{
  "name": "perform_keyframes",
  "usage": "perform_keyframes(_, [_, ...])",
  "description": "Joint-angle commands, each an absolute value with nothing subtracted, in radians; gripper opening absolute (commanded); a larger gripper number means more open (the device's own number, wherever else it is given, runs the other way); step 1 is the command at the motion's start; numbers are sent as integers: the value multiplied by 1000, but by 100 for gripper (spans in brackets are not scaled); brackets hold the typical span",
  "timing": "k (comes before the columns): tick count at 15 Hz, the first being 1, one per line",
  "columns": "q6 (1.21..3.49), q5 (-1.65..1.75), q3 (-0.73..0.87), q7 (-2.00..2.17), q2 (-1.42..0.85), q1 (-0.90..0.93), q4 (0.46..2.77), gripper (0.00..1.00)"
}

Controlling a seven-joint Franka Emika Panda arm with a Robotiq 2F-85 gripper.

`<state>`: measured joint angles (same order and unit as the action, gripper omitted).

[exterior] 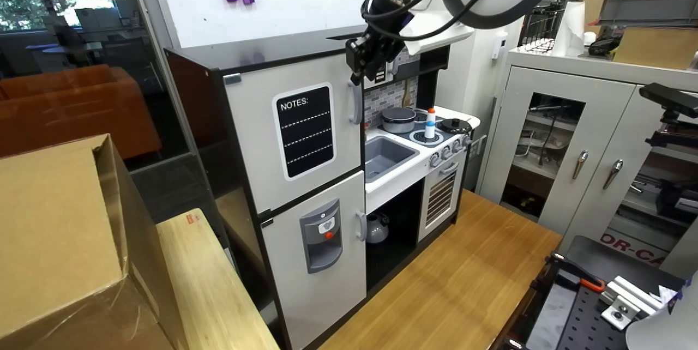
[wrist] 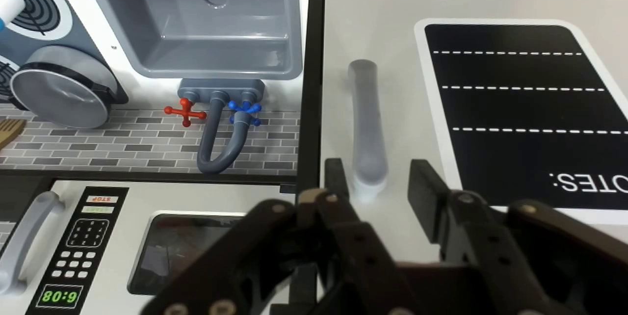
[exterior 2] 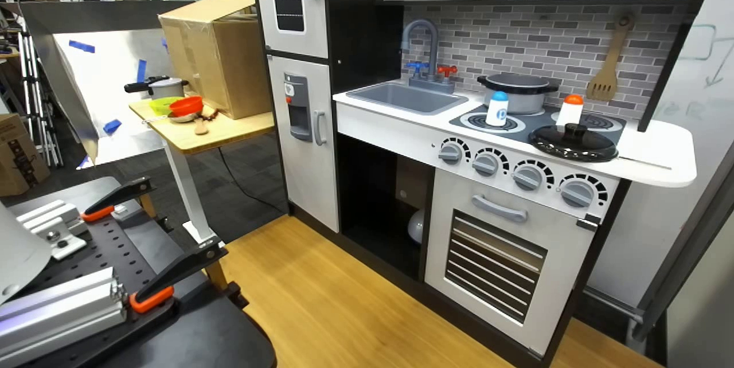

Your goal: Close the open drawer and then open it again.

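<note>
Jaws part-way apart and holding nothing, the gripper [wrist: 379,182] looks lined up with the upper end of the smooth grey bar handle [wrist: 366,118], though its depth is hard to tell; closing too shallow could pinch only the rounded end and slip off under a pull, and drifting sideways could knock a finger against the black upright frame strip [wrist: 312,74] just beside it. The large white door panel [exterior: 297,132] bearing that handle sits above the white rectangular lower door [exterior: 322,291], apparently shut flush, with a black "NOTES" board [wrist: 525,109] ruled in white dashes.
</note>
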<state>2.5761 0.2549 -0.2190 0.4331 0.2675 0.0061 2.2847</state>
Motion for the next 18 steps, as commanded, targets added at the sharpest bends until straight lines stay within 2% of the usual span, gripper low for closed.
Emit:
perform_keyframes(1, [2572,258,-218,425,279,7,2287,69])
perform_keyframes(2, [2567,265,-220,431,287,4,2292,74])
perform_keyframes(5, [2556,252,-217,428,322,6,2314,98])
perform_keyframes(18, [2513,252,-239,465,562,-55,2494,100])
